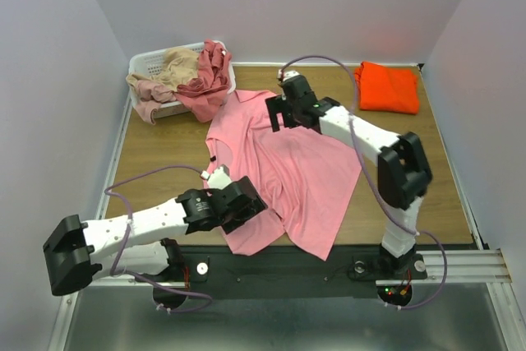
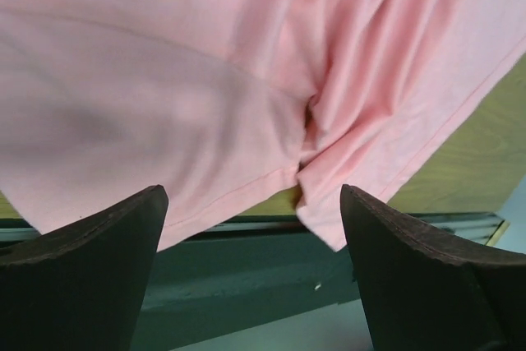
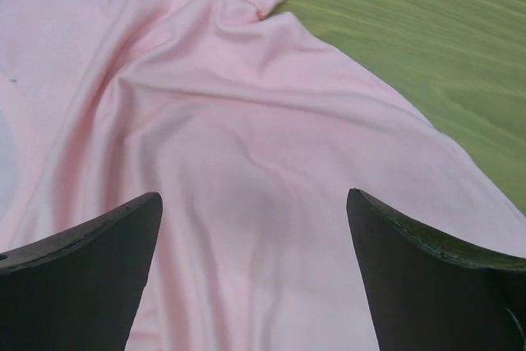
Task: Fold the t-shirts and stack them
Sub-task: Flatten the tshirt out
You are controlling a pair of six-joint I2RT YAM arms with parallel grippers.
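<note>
Top external shows the pink t-shirt (image 1: 288, 170) spread and wrinkled across the middle of the table (image 1: 156, 141), its near hem reaching over the front edge. The left gripper (image 2: 255, 203) hovers above that hem, its 2 fingers wide apart and gripping nothing. The right gripper (image 3: 255, 203) hangs over the shirt's far part, equally wide and empty. The orange t-shirt (image 1: 388, 86) lies folded at the far right corner. A dusty rose tee (image 1: 209, 80) and a tan tee (image 1: 177, 67) spill from the white basket (image 1: 148, 62) at far left.
</note>
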